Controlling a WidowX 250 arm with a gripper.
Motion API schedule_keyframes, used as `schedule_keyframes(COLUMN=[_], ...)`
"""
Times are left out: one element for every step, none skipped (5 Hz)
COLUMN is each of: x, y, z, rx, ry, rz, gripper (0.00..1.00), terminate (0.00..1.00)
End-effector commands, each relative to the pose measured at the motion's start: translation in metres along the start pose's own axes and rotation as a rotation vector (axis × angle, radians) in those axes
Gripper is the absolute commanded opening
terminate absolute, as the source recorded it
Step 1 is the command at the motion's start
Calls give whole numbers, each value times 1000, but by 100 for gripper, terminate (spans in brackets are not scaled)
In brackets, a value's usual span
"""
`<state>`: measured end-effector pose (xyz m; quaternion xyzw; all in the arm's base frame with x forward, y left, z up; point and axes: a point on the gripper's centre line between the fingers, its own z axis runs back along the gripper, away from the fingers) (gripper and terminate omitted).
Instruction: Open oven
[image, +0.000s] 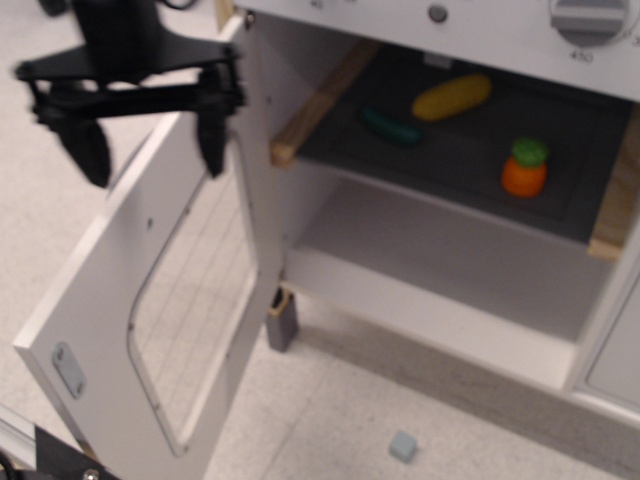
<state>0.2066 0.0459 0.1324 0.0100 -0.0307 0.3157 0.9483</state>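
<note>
The white toy oven (470, 330) fills the right of the view with its door (170, 300) swung wide open to the left. The door's rounded wire-lined window faces me. The grey dial (590, 18) sits at the top right. Inside, on the dark shelf (450, 150), lie a yellow corn cob (452, 96), a green cucumber (390, 127) and an orange fruit with a green top (524, 168). My black gripper (150, 140) hangs open and empty at the upper left, above the door's top edge, its fingers apart and blurred.
A small grey cube (402, 446) lies on the speckled floor in front of the oven. A grey foot block (281, 322) stands under the oven's left corner. A black object (60, 460) sits at the bottom left edge.
</note>
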Motion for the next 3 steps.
schedule_keyframes(x=[21,21,21], y=[-44,-44,-44], z=[-26,-26,-26], rx=[7,7,7], ry=[-57,-57,-57], rz=[100,100,100], gripper=[100,100,100], terminate=[0,0,100])
